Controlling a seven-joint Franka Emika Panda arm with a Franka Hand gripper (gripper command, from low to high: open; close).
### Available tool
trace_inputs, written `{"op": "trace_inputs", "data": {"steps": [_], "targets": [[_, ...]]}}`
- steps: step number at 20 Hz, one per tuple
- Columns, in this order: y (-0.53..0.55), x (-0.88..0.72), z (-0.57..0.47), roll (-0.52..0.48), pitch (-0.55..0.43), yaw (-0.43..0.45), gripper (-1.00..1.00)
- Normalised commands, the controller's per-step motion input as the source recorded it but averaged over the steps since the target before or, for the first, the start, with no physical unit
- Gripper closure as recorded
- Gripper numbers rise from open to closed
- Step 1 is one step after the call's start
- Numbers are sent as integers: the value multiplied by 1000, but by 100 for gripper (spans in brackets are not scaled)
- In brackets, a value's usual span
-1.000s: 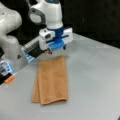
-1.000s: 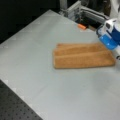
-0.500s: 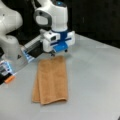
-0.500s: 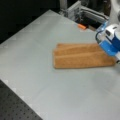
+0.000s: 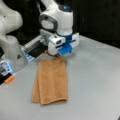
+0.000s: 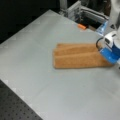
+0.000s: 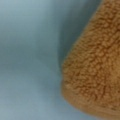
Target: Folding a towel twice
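Lowering my gripper [image 5: 58,54] onto the once-folded towel's [image 5: 51,80] far end; jaws fully open.

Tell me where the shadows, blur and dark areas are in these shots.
Wrist view: towel fills the right, casting a soft shadow onto the table. Both front views: black background, soft focus; the pincer sits at the towel's end.
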Motion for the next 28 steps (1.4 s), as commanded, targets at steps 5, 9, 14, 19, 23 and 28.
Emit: {"op": "trace_inputs", "data": {"steps": [5, 9, 14, 19, 23, 28], "targets": [[117, 89, -32, -125, 82, -18, -100], [36, 17, -18, -217, 10, 53, -100], [11, -116, -78, -210, -47, 115, -100], [4, -134, -110, -116, -62, 160, -100], [-30, -129, -107, -46, -54, 179, -100], [-67, -118, -116, -17, -72, 204, -100]]}}
